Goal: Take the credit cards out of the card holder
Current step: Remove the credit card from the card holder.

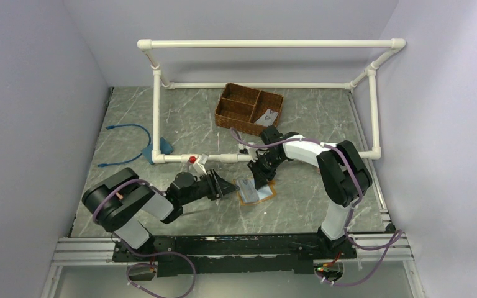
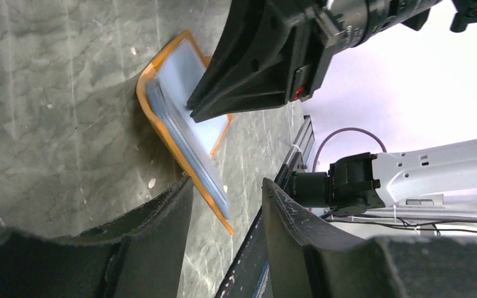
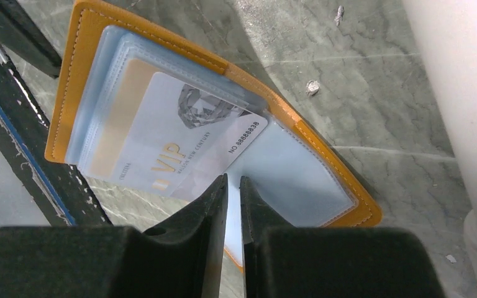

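On grey marbled table (image 1: 180,118) | card holder (image 1: 256,191) open | lilac walls (image 1: 31,93)

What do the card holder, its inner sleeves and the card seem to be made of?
The card holder looks like leather or imitation: matte orange, stitched edge. The sleeves: soft bluish translucent plastic. The card: probably stiff plastic, pale, printed.

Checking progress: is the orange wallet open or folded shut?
Open: the wallet lies unfolded, pale blue sleeves facing up, a VIP card showing.
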`<state>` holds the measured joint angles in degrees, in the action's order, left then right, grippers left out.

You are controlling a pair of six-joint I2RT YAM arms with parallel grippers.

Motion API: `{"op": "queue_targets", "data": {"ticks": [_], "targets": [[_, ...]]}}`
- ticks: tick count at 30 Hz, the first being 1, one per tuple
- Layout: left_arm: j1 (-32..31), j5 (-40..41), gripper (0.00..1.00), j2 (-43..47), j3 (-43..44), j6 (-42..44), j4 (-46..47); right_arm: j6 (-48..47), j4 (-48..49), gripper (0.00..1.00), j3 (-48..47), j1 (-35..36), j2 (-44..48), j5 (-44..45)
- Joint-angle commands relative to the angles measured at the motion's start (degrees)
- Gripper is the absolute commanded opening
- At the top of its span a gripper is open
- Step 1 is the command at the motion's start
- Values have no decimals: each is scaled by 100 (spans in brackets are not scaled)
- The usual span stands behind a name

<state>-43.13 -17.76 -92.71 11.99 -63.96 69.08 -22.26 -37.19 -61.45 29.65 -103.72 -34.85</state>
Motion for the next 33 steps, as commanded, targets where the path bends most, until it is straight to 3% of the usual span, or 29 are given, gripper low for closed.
{"op": "queue_targets", "data": {"ticks": [1,5,13,20,23,25,28,33], "targets": [[-60,278,52,489,117,331,-683,14,-113,16,-69,58,-146,55],[-80,364,54,503,316,303,-1402,21,-117,15,-69,58,-157,72],[-84,442,55,257,244,180,-1086,35,-139,15,-86,59,-205,105],[-82,1010,61,2044,753,1225,-4055,-6,-182,16,-99,59,-158,-78],[-76,1515,77,2801,940,1532,-5178,-77,-216,16,-95,73,-150,-224],[-62,1748,97,3142,1030,1619,-5829,-138,-247,16,-95,120,-141,-342],[26,1707,100,3350,1100,1820,-6362,-188,-241,17,-83,255,-131,-399],[358,760,100,3164,981,1607,-6488,-252,-240,17,-107,512,-196,-365]]}}
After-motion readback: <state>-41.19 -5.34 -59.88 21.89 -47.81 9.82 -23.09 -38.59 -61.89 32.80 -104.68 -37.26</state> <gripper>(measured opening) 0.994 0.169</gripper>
